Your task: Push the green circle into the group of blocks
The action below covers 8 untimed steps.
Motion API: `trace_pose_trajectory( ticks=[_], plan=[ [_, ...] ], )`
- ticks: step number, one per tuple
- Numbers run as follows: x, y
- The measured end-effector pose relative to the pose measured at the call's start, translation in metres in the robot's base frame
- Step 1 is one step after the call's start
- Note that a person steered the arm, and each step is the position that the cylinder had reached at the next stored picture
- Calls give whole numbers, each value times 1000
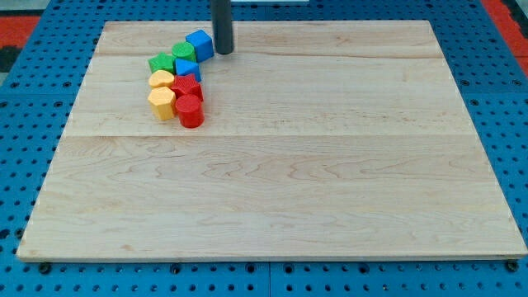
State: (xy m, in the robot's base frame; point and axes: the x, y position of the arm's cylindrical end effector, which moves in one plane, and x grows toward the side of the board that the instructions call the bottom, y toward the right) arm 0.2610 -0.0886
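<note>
A group of blocks sits at the view's upper left of the wooden board (280, 165). A green circle (184, 52) lies near the top of the group, touching a blue cube (200, 43) on its right and a green block (162, 63) on its left. Below them are a blue triangle-like block (187, 69), a yellow heart-like block (161, 80), a red star-like block (187, 87), a yellow hexagon (162, 104) and a red cylinder (190, 110). My tip (223, 52) stands just right of the blue cube, close to it.
The board lies on a blue pegboard table (33, 99). A red area (16, 29) shows at the view's top corners.
</note>
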Motion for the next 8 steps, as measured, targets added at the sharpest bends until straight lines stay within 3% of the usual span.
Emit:
trace_pose_trajectory(
  ticks=[2,4,8],
  plan=[
    [8,-25],
    [18,30],
    [12,-85]
  ],
)
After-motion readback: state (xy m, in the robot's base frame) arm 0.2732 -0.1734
